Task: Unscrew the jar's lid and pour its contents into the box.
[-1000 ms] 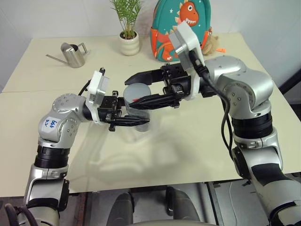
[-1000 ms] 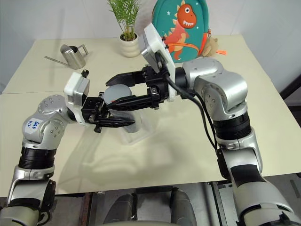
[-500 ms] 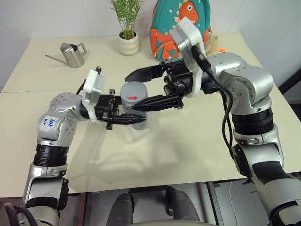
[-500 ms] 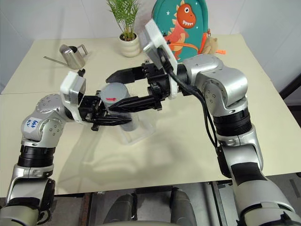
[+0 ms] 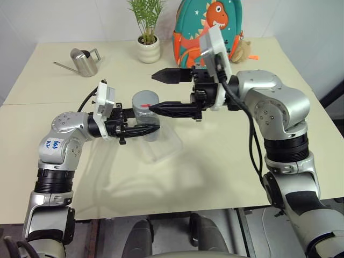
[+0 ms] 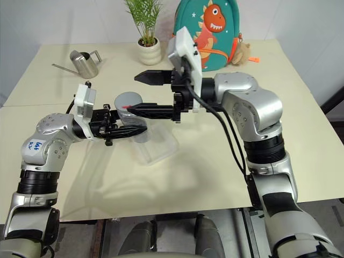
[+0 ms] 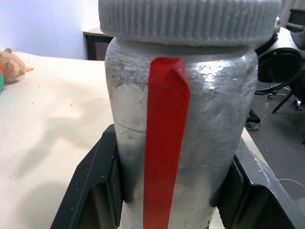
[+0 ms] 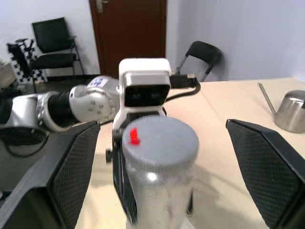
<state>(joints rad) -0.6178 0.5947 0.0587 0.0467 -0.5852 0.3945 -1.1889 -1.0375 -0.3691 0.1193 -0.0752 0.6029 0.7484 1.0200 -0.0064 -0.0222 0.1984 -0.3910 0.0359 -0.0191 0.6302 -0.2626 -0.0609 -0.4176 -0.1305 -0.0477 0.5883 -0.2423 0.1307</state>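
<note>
Jar (image 5: pixel 145 110) first, in the left eye view: it is held upright above the table (image 5: pixel 226 161), left of centre, with the left gripper (image 5: pixel 141 130) clamped on its lower body from the left. Its lid (image 5: pixel 145 99) is still screwed on, red mark uppermost. The right gripper (image 5: pixel 161 92) reaches in from the right with its fingers spread wide, one on the far side of the lid and one on the near side, neither visibly touching it. The box (image 5: pixel 164 146) lies on the table just below and to the right of the jar, and looks empty.

The right eye view gives the same arrangement; the watering can (image 6: pixel 86 63), plant pot (image 6: pixel 150 54) and dinosaur backpack (image 6: pixel 207 32) stand well apart along the far edge.

The left wrist view shows the two black pads pressed against the mottled body on either side of the red stripe (image 7: pixel 164 143), below the shoulder. The wall looks hard, probably rigid plastic or glass, so the grip likely needs to stay firm against twisting. The contents cannot be made out.

The right wrist view looks at the lid between the parted fingers. Its ribbed rim, plain in the left wrist view, seems the best place to pinch. The jar appears small and light, so turning force rather than weight is my concern.
</note>
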